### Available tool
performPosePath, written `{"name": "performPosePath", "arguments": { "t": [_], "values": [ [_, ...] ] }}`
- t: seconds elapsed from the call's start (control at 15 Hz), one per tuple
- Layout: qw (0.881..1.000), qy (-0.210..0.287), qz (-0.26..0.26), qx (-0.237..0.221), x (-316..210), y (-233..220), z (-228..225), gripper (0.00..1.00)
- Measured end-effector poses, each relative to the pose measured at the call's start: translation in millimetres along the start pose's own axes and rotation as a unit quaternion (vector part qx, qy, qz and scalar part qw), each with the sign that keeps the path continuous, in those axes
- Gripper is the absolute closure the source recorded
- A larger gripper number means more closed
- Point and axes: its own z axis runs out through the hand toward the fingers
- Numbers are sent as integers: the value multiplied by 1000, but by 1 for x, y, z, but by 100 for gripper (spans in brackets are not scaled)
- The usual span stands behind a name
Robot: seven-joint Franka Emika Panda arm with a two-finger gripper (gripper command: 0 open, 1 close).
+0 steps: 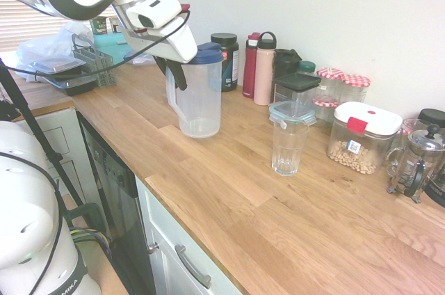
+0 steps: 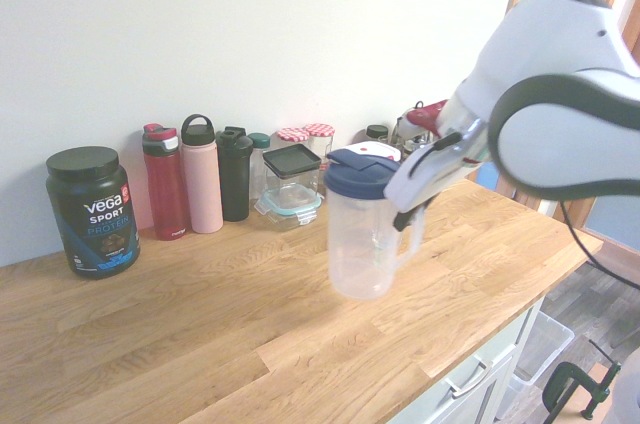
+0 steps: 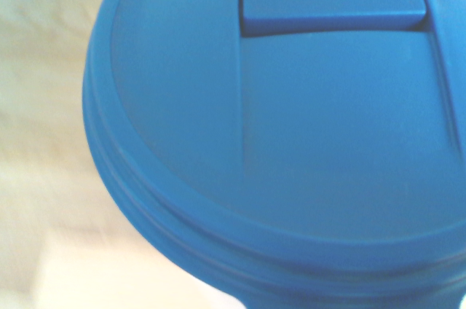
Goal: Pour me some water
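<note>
Tool [image 1: 179, 72] down at the handle side of the pitcher [image 1: 198, 93], dark fingers [image 1: 181, 76] seemingly closed around the handle, though hard to be fully sure from these angles. Pitcher upright, translucent, blue lid [image 3: 277, 127] on, base either on the worktop [image 1: 229, 197] or off it; can't tell which. Wrist view filled by that lid from right above, flip tab shut, so tool sitting just over and beside the rim.

Water: basically invisible. Probably in the pitcher, but no clear level line to go by, so no guessing how much.

Key relation for the pour: empty glass [image 1: 289, 147] standing away from the tool, on the far side of the pitcher from the handle, off toward the cluster of jars. Clear gap between pitcher and glass, nothing in between. So spout side already pointing roughly that way, but next: set the pitcher down if it isn't already, let go.

Things to mind, judging from here: lidded tub of nuts [image 1: 363, 138] and French press [image 1: 416, 163] just beyond the glass, bottles [image 1: 264, 65] behind the pitcher. Shut lid tab maybe a snag for pouring.
</note>
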Motion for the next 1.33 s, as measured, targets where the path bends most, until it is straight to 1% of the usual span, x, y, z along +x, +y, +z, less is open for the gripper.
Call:
{"name": "performPosePath", "arguments": {
  "t": [0.2, 0.4, 0.67, 1.0, 1.07, 1.33],
  "values": [
    [1000, -5, 0, 8, -3, -46, 31, 100],
    [1000, -10, 4, 17, 2, -73, 45, 100],
    [1000, -10, 3, 16, -4, -90, 57, 100],
    [1000, -4, 1, 22, -6, -97, 72, 100],
    [1000, -6, -1, 20, -7, -98, 76, 0],
    [1000, -18, -2, 16, -11, -101, 90, 0]
  ]
}}
